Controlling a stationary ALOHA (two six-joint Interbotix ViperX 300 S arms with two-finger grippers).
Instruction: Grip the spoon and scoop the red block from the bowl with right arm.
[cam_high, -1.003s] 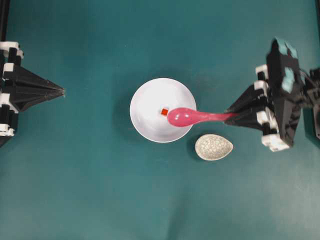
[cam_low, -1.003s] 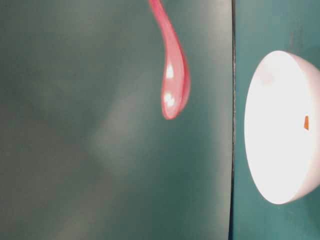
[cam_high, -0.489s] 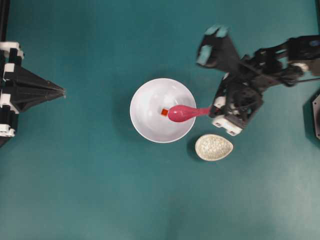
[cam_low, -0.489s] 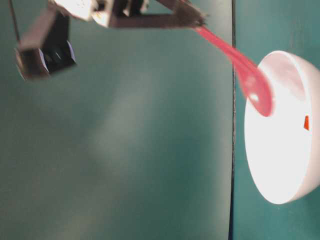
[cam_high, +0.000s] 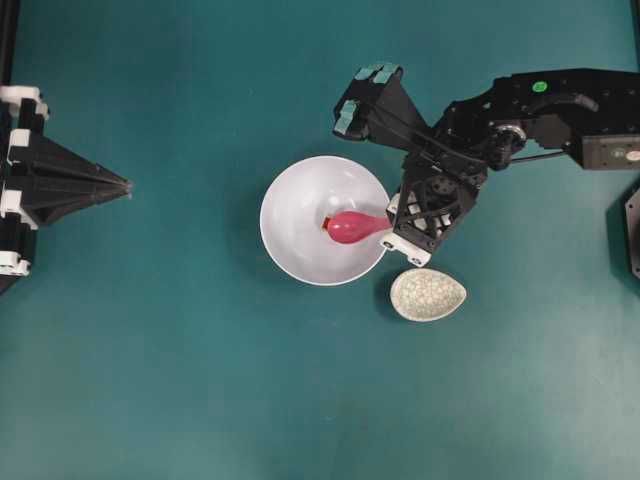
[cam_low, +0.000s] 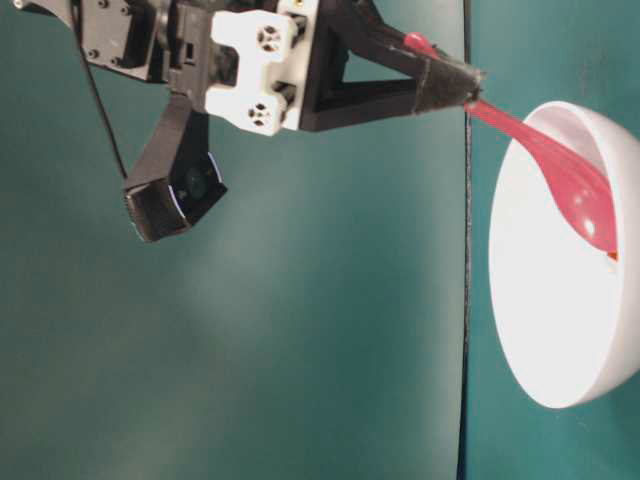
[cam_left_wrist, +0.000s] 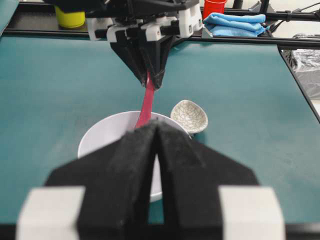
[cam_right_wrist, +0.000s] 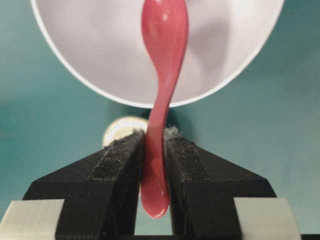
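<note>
The right gripper (cam_high: 392, 228) is pinched on the handle of the spoon (cam_high: 352, 227), its two black fingers (cam_right_wrist: 120, 160) pressed against the pink stem, with the end of the handle poking out behind them in the wrist view. A second ago this gripper sat well out to the right of the bowl (cam_high: 300, 190), holding the spoon nearly level with its scoop over the bowl's right part; now the right arm (cam_high: 560, 100) has reached in and tipped the gripper downward, so its tip hangs just over the bowl's right rim. The spoon has come down with it: from the table-level view it slants steeply from the gripper into the bowl, scoop low against the white inside. The red block (cam_high: 326, 222) lies in the bowl near its middle, and the scoop's tip is now right against it, so only a sliver of red shows at the spoon's left end; I cannot tell whether the block is on the scoop. The speckled spoon rest (cam_high: 428, 294) sits just beside the bowl at its lower right, unmoved. The left gripper (cam_high: 122, 184), far to the left of the bowl, has its fingers pressed together and has not shifted.
</note>
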